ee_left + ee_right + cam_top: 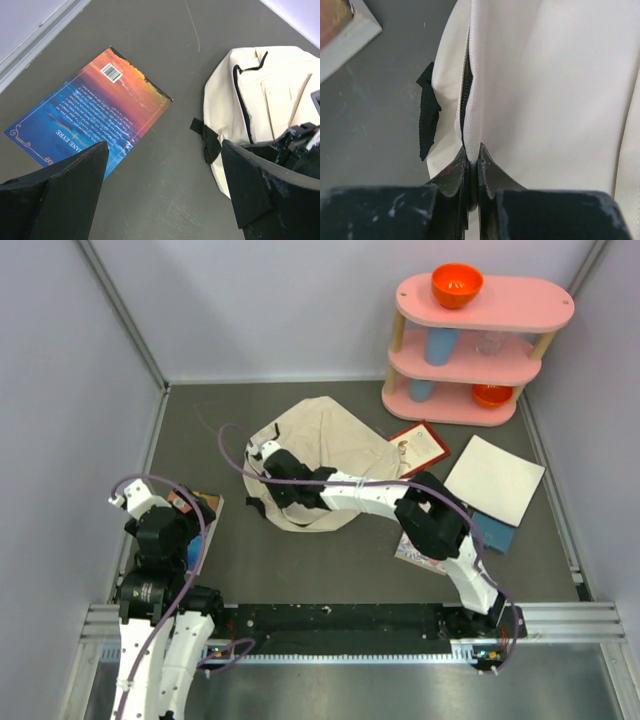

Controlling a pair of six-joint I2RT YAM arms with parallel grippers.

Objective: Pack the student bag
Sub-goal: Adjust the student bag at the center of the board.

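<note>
The student bag (pixel 330 445), cream canvas with black zipper trim, lies crumpled in the middle of the table. My right gripper (pixel 264 455) reaches across to the bag's left edge. In the right wrist view the right gripper (pixel 472 156) is shut on a fold of cream fabric beside the black zipper of the bag (pixel 545 100). A black strap end (pixel 427 115) hangs at the bag's side. My left gripper (pixel 165 190) hovers open over a blue and orange book. It sits left of the bag (pixel 270 95), with nothing between its fingers.
A pink shelf (pixel 480 335) at the back right carries an orange bowl (pixel 457 285) and blue cups. A red-bordered book (pixel 420 447), a white sheet (pixel 494 480), a blue item (pixel 493 533) and a magazine (pixel 415 552) lie right of the bag. Walls enclose the table.
</note>
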